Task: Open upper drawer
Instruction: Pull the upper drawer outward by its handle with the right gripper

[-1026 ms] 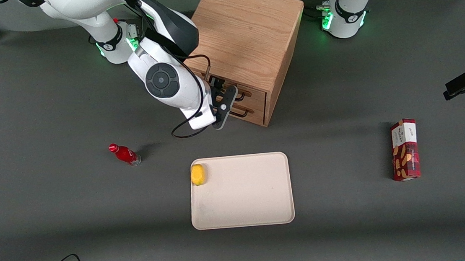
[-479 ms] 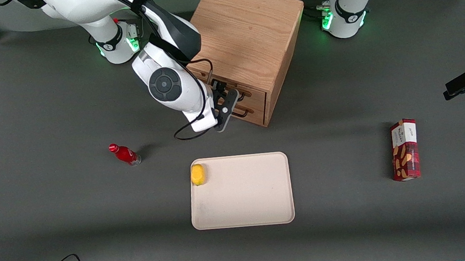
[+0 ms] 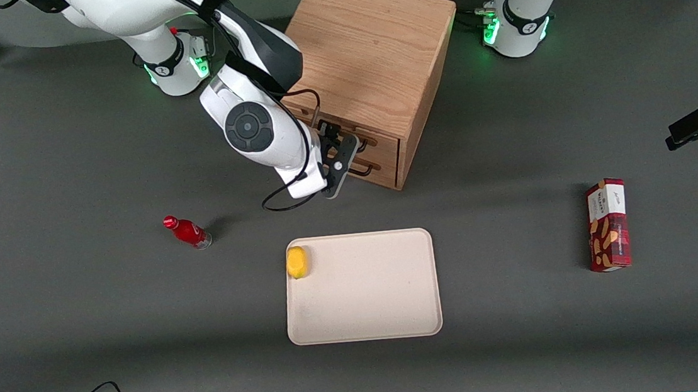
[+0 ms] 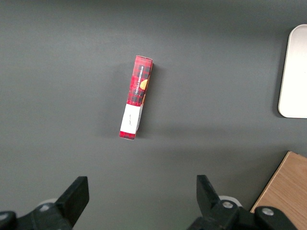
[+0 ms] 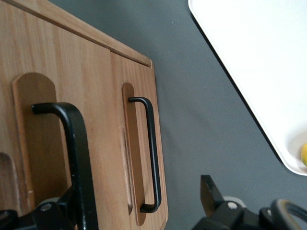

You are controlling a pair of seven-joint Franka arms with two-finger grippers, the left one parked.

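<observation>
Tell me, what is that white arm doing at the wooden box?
The working arm has brought its gripper up to the front of the oak cabinet, at the upper drawer. Its open jaws straddle that drawer's black bar handle, so it looks set to grip and pull. Both drawers appear shut. Nearer the front camera, a cream tray with a yellow fruit, a red bottle and a snack box are untouched.

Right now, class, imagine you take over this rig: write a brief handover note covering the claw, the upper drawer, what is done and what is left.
Claw: open, at the oak cabinet front; the black bar handle seems to lie between its fingers, not gripped.
Upper drawer: shut, flush with the cabinet.
Done: the approach to the handle.
Left: close on the handle, then pull the drawer out.
</observation>
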